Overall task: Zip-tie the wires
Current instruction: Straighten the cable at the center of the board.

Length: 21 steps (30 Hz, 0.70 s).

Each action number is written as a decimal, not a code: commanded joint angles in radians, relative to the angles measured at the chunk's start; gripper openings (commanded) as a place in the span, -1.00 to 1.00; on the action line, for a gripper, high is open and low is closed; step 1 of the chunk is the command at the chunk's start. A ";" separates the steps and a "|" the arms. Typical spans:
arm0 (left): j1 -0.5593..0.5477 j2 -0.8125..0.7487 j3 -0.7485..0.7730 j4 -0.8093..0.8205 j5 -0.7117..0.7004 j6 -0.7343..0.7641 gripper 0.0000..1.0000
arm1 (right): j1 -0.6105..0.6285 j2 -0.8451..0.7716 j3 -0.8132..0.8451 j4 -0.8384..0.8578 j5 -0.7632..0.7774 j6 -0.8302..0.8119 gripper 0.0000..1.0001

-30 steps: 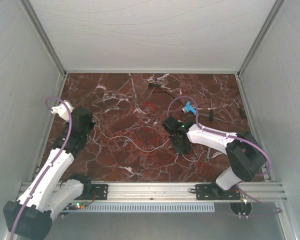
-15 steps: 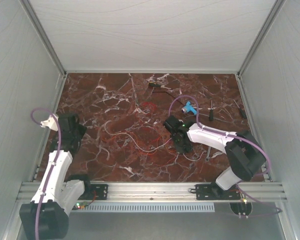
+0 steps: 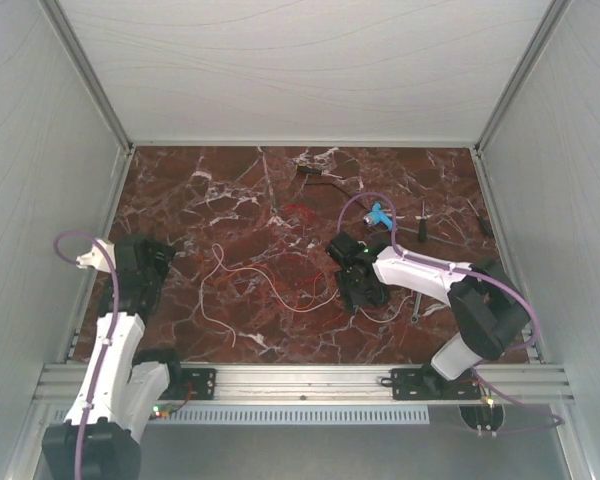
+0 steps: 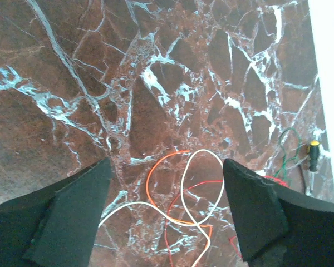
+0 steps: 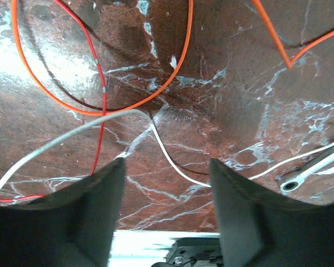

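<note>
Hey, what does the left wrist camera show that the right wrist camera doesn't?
Only the left wrist view: a yellow-handled tool and a thin green wire at the right edge. Only the right wrist view: a metal ring end and the pale rail along the bottom. Both: the wires looping over the marble table, with the left gripper and the right gripper open, holding nothing.

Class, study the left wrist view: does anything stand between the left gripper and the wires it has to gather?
Nothing visible does. The left gripper is open above the bare marble table, and the wires loop on the table beyond its fingers. A yellow-handled screwdriver lies off to one side, out of the path.
</note>
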 commanded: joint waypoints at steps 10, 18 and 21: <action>0.006 -0.127 0.122 -0.039 0.061 0.161 1.00 | -0.005 -0.196 0.105 -0.140 -0.048 -0.016 0.96; 0.007 -0.220 0.245 -0.146 0.135 0.333 1.00 | -0.004 -0.351 0.211 -0.061 -0.186 -0.041 0.96; 0.007 -0.259 0.249 -0.147 0.313 0.427 1.00 | -0.003 -0.381 0.181 0.091 -0.217 -0.061 0.96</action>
